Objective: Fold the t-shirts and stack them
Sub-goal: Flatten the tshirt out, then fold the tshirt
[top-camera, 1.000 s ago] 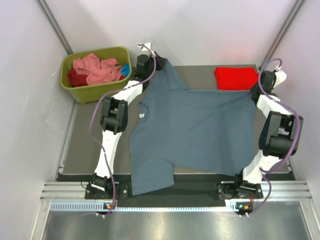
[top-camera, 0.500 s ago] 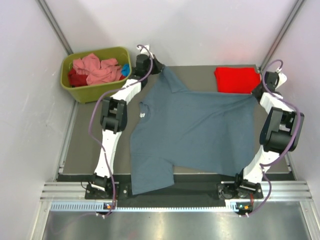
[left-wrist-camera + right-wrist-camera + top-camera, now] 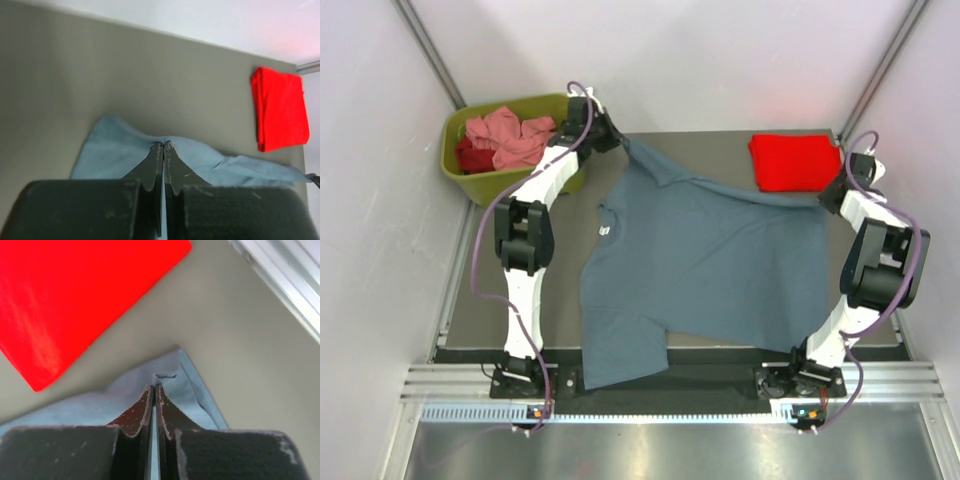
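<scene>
As your left pincer [image 3: 617, 141] bites down on one far corner of the slate blue-grey t-shirt [image 3: 705, 260] just beside the olive-green bin [image 3: 490, 186], your right pincer [image 3: 831, 196] clamps the opposite far corner well apart from that bin, beyond the folded bright red t-shirt [image 3: 792, 160] as seen from it. Both wrist views show the jaws pressed together with a peak of blue cloth pinched at the tips, so each grasp looks secure. The hold is shaped by the job. The cloth's far edge runs as a drawn line from the bin side across to the red t-shirt's side, which appears meant to pull out slack so the garment lies flat for folding. Most of the body rests on the table [image 3: 485, 290], with its white neck label [image 3: 605, 230] toward the bin's side. A lower flap, well apart from the bin toward the arm bases, laps over the table's dark near edge. The red t-shirt sits squared off far across from the bin, likely the base of the stack. Salmon pink and dark red t-shirts [image 3: 510, 138] lie heaped inside the bin. You appear to be early in this fold: spreading, not yet creasing. Mind that the pull does not drag blue cloth over the red t-shirt.
</scene>
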`<state>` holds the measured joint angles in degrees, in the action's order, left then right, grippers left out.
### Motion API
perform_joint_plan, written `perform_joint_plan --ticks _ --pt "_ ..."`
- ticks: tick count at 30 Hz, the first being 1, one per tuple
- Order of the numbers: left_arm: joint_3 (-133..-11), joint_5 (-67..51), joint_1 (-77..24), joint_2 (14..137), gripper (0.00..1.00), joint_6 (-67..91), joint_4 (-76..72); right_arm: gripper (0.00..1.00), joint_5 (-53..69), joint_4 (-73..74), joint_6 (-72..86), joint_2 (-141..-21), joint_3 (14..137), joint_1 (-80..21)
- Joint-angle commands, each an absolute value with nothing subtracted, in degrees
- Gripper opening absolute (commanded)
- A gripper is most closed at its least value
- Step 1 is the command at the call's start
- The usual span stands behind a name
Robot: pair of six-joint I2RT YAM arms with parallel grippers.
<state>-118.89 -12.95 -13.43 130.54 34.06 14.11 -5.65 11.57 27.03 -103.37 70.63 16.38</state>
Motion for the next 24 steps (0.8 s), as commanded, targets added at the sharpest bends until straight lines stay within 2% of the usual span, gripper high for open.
perform_joint_plan --ticks 1,13,24 --pt "-117.51 -16.26 -10.46 125.60 0.00 37.44 22.22 0.00 -5.36 12.74 26.37 -99.58 69.87 17.75" --pt "-114.00 -17.76 -10.11 119.80 0.00 35.51 34.34 0.00 -8.17 17.57 25.05 -95.89 67.33 18.02" --pt "-101.96 -15.04 -10.99 110.04 0.00 34.02 37.43 0.00 -11.16 19.24 24.61 -91.50 63.63 18.28"
